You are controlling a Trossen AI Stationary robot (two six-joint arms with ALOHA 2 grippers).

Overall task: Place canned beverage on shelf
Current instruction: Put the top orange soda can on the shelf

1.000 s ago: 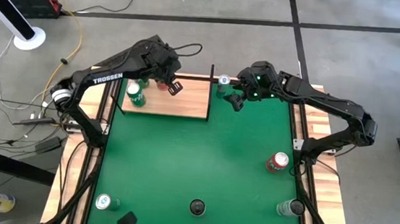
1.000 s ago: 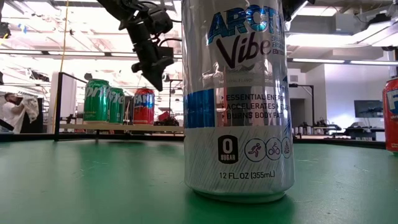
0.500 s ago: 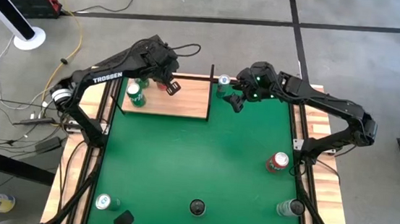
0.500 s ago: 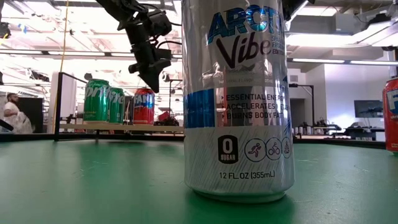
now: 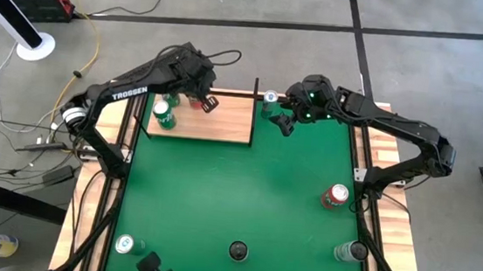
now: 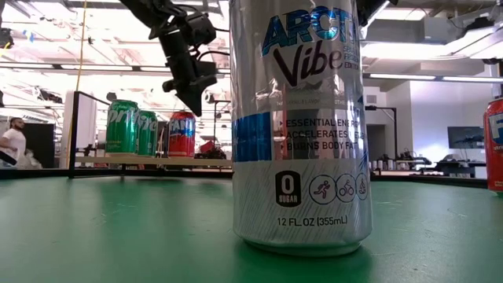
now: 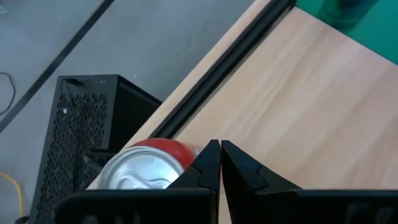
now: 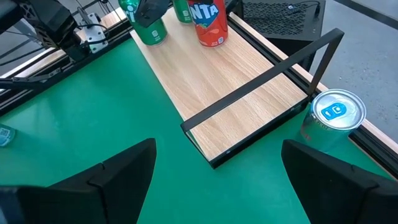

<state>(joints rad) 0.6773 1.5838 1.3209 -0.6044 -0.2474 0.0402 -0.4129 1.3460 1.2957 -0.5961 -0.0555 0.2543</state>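
Note:
The shelf (image 5: 212, 120), a pale wood panel with a thin dark frame, lies at the mat's far left; it also shows in the right wrist view (image 8: 236, 93). Two green cans (image 5: 164, 112) and a red can (image 5: 194, 101) stand on it. My left gripper (image 5: 210, 104) is shut and hangs above the shelf just beside the red can (image 7: 149, 171), clear of it in the low view (image 6: 192, 90). A silver can with a blue top (image 5: 269, 98) stands on the mat by the shelf's right frame. My right gripper (image 8: 214, 180) is wide open beside this can (image 8: 333, 118), touching nothing.
A tall silver can (image 5: 238, 250) stands at the near edge and fills the low view (image 6: 299, 126). A red can (image 5: 334, 196) and a silver can (image 5: 350, 250) stand at the right, and another can (image 5: 129, 245) at the near left. The green mat's middle (image 5: 238, 179) is bare.
My left gripper has shifted slightly toward the table's left above the shelf, staying over the red can. The cans have kept their places.

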